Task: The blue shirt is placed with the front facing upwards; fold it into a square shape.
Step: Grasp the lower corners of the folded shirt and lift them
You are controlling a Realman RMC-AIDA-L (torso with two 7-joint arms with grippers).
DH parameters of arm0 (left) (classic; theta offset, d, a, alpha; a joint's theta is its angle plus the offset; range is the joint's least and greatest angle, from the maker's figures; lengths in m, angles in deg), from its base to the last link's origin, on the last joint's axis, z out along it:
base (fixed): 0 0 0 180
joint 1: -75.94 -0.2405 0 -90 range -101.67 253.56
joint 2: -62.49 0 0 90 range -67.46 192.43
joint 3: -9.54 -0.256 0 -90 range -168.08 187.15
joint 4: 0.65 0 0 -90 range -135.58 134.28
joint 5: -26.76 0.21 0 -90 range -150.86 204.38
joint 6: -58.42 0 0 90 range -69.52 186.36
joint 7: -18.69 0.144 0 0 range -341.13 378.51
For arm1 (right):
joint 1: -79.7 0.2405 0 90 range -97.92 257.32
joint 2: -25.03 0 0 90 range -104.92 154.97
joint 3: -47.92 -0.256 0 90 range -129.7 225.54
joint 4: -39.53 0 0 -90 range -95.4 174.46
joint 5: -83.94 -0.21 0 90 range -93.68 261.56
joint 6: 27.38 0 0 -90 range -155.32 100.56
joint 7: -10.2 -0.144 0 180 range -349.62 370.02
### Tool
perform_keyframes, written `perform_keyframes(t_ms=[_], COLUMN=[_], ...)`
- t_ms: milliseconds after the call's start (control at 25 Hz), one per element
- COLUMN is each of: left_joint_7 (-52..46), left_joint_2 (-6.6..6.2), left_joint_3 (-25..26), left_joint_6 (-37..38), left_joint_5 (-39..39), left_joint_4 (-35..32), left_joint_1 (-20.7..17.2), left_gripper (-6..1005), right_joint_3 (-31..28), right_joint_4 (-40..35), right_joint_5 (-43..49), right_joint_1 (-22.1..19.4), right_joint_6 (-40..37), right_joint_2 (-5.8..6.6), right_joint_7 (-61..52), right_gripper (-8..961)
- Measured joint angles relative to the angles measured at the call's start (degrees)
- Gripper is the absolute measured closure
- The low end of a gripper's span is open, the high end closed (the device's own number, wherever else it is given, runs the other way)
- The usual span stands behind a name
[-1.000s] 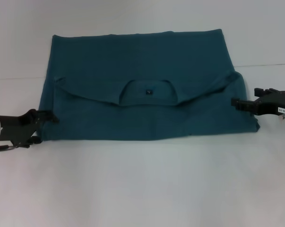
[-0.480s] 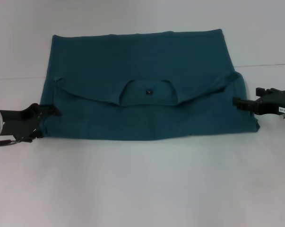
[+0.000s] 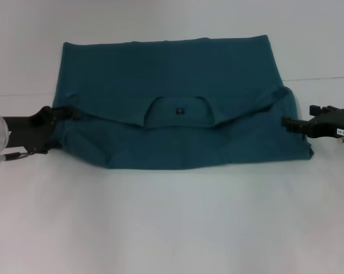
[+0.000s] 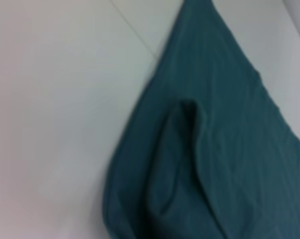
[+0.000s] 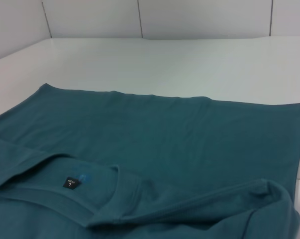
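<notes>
The blue shirt [image 3: 172,74] lies on the white table, its top part folded down so the collar and small dark neck label [image 3: 179,111] face me at mid-cloth. My left gripper [image 3: 66,112] is open at the shirt's left edge, and the cloth near the lower left corner is drawn up and inward. The left wrist view shows that edge bunched into a fold [image 4: 179,164]. My right gripper [image 3: 286,121] rests at the shirt's right edge by the folded sleeve. In the right wrist view the collar, the label [image 5: 70,183] and the flat teal cloth [image 5: 164,129] show.
The white table [image 3: 172,228] spreads wide in front of the shirt and behind it. A wall with seams [image 5: 140,20] stands beyond the far edge of the table.
My left gripper has moved up and inward along the shirt's left edge, pulling the lower left corner with it. The right gripper has stayed put.
</notes>
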Motion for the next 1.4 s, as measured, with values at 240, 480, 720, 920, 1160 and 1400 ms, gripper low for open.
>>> perform_keyframes(t_ms=[240, 480, 720, 920, 1160, 1400], left_joint_7=[0.4, 0.9, 2.0, 3.5, 3.5, 1.9], left_joint_2=[0.66, 0.88, 0.87, 0.85, -0.32, -2.13], left_joint_3=[0.0, 0.0, 0.0, 0.0, -0.1, -0.8], left_joint_6=[-1.7, -3.9, -5.7, -6.5, -3.5, 4.1], left_joint_5=[-0.3, -0.6, -2.5, -3.3, -3.2, -1.9], left_joint_4=[0.0, 0.0, 0.0, 1.1, 1.5, 4.7], left_joint_1=[1.2, 2.8, 3.6, 3.4, 1.7, -1.4], left_gripper=[123, 123, 123, 123, 123, 124], right_joint_3=[0.0, 0.0, 0.0, 0.1, 0.1, 0.1], right_joint_4=[0.1, 0.6, 0.8, 1.1, 1.4, 1.4], right_joint_5=[0.0, 0.0, 0.1, 0.2, 0.2, 0.4], right_joint_1=[0.0, 0.4, 0.7, 0.8, 1.0, 1.0], right_joint_6=[0.1, 0.5, 1.1, 1.4, 1.5, 1.7], right_joint_2=[0.0, 0.0, 0.0, 0.0, -0.01, 0.0], right_joint_7=[0.3, 0.9, 0.9, 1.0, 1.0, 1.0], right_gripper=[39, 40, 40, 41, 41, 42])
